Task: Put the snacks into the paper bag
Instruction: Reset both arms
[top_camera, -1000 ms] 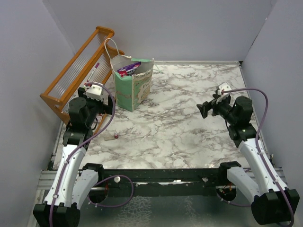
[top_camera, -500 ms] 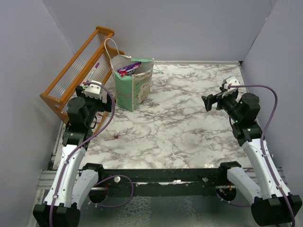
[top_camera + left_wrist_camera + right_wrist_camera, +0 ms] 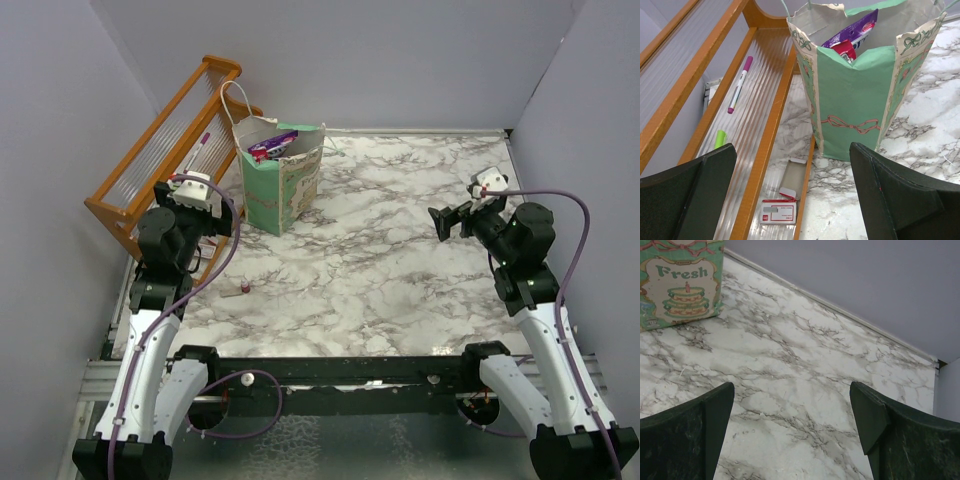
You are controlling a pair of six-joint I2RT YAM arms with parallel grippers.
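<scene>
Left wrist view is showing snacks (image 3: 855, 30) sitting inside the upright paper bag (image 3: 850, 100) on the tabletop (image 3: 930, 130). Left jaws and right jaws are gaping, empty; the left ones, hovering near, could be knocking the bag over.

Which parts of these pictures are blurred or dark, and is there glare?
Left wrist: the paper bag is sharp, the left fingers are dark and soft. Right wrist: the right fingers are dark too, the bag's print is readable. Top external: even light, faint shadows, no strong glare on the table.
</scene>
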